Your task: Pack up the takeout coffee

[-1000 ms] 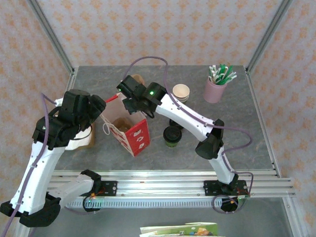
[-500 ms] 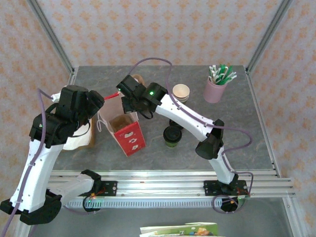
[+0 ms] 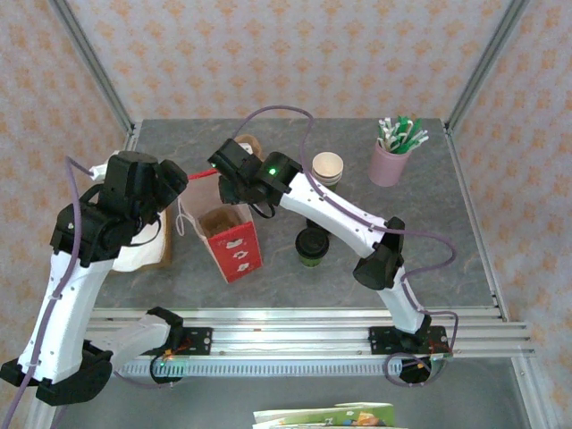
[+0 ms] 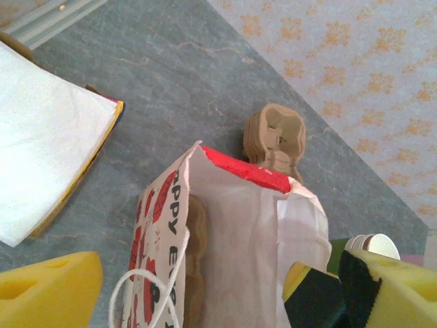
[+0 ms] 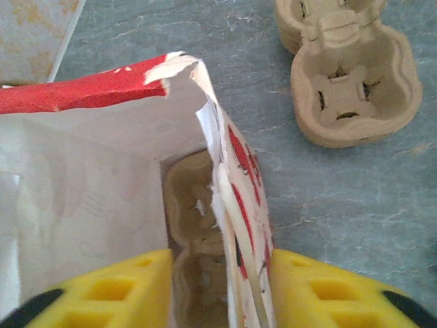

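The bag [image 5: 102,157] wall is straddled by the released jaws of the right gripper [image 5: 218,283]; those of the left gripper [image 4: 218,290] are spread wide. The bag could be snagged and toppled on withdrawal

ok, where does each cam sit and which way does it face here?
Top external: above and behind the bases, looking down on the table; both arms show, reaching to the paper bag, takeout coffee beside it.
Left wrist: on the left arm, looking down at the bag's open top; left end effector, fingers at the lower corners.
Right wrist: down at a slant into the bag; right end effector astride its wall.
Shared: both wrist views see the bag and the pulp carrier on the table beyond it.
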